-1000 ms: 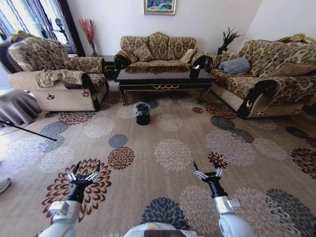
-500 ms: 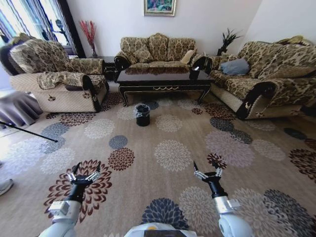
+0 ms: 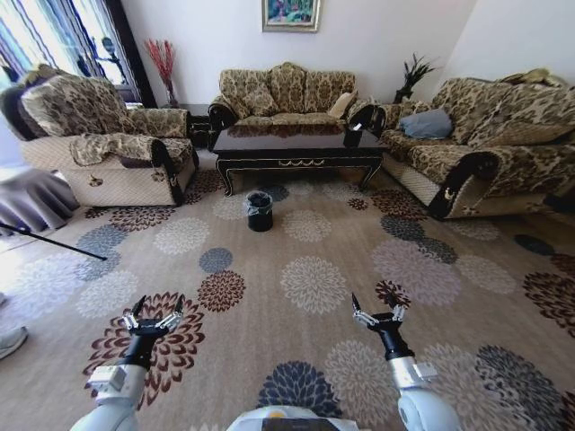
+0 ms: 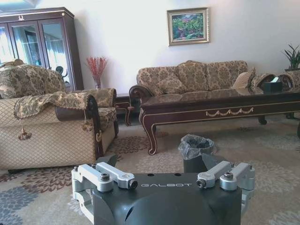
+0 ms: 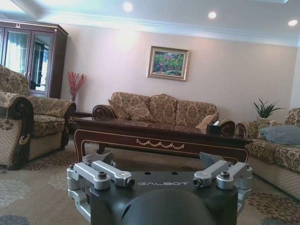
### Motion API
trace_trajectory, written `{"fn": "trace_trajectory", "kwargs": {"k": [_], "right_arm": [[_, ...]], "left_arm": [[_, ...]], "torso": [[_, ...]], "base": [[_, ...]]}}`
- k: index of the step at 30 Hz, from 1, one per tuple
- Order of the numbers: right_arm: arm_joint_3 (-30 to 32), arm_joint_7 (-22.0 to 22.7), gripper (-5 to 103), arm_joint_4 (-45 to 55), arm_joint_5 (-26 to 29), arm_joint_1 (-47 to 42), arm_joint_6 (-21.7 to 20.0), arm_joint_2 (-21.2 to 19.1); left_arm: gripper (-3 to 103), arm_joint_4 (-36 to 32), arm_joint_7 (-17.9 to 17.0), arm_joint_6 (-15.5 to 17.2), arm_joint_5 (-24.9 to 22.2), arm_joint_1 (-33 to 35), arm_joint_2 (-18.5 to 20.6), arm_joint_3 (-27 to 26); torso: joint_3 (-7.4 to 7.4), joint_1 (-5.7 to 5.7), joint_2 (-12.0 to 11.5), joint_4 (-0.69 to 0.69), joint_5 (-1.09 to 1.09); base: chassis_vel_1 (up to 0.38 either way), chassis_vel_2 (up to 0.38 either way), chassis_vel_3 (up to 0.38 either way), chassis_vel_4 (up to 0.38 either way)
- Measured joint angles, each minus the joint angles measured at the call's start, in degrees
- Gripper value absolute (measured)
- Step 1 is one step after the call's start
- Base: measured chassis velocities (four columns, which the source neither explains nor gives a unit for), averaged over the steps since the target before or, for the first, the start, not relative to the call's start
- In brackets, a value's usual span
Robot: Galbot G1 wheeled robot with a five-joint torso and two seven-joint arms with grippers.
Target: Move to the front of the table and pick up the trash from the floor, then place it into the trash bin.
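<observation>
fingers [image 3: 143, 321] of both arms spread above flowered carpet [image 3: 314, 278], facing table [image 3: 296, 146].

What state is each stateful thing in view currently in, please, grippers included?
Left gripper: open, empty, held low above the carpet.
Right gripper: open, empty, held low above the carpet.
Trash bin: upright on the carpet in front of the table, lidless, lined with a crinkly bag.
Coffee table: standing, with a black box on its right end.
Cabinet: glass doors shut.
</observation>
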Motion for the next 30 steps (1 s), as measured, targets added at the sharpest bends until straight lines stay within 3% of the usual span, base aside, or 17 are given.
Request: {"fn": "trace_trajectory", "kwargs": {"k": [30], "right_arm": [[0.0,0.0,100,0.0,0.0,0.0,0.0,0.0]], "left_arm": [[100,0.0,0.0,0.0,0.0,0.0,0.0,0.0]], "torso": [[4.36,2.96,7.3,0.00,0.00]], "base": [[0.000,0.000,0.000,0.000]]}}
